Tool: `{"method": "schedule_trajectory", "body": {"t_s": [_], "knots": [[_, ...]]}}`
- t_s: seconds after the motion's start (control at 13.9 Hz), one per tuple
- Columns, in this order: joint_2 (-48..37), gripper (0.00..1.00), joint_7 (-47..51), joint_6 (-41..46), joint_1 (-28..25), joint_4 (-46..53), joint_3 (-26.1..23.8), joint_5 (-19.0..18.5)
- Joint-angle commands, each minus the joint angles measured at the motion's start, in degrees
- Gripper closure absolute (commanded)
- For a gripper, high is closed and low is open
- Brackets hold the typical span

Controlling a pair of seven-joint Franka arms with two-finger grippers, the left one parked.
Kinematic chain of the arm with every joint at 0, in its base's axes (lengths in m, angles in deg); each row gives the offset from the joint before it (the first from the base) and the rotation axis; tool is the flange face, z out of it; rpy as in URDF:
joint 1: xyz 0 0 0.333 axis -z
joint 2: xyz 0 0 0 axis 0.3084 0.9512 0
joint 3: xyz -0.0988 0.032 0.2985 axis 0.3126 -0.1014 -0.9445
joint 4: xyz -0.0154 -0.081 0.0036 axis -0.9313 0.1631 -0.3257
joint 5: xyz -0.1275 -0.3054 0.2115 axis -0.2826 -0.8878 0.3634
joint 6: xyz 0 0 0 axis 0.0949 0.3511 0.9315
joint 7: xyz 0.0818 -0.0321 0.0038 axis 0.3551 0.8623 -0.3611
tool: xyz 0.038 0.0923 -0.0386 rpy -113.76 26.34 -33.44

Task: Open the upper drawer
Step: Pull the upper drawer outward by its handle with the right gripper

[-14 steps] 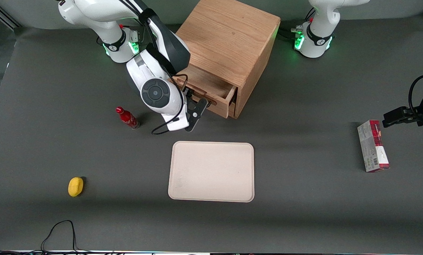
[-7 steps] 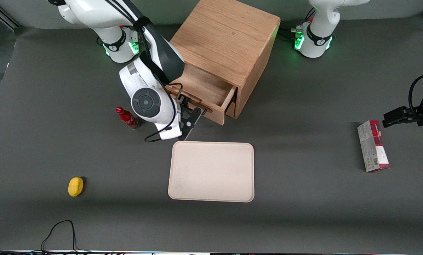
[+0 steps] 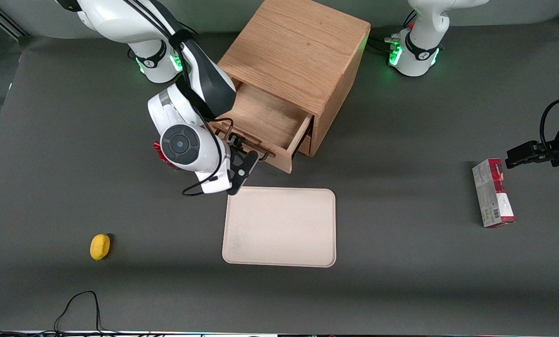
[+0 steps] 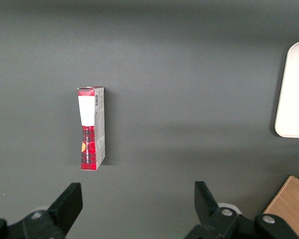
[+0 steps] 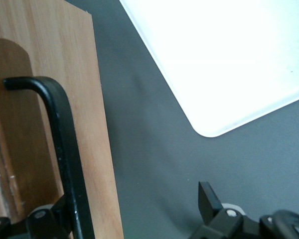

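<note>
The pincer [image 3: 235,164] sits at the front of the upper drawer [image 3: 265,122], its fingers astride the black bar handle [image 5: 65,149], though they do not pinch it. The drawer stands well out of the cabinet [image 3: 298,56]. Pulling on could draw it past its runners, or bring the arm down onto the tray [image 3: 279,227] just in front. Against half a second ago, drawer and pincer have come nearer the front camera, hiding most of the red bottle [image 3: 158,150].
</note>
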Motion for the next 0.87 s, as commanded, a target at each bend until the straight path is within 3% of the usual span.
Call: {"method": "schedule_trajectory", "body": {"t_s": [0.0, 0.79], "knots": [[1.24, 0.00, -2.36, 0.34, 0.89, 2.87, -0.20, -0.81], [5.20, 0.00, -5.80, 0.34, 3.08, 9.02, -0.20, -0.63]]}}
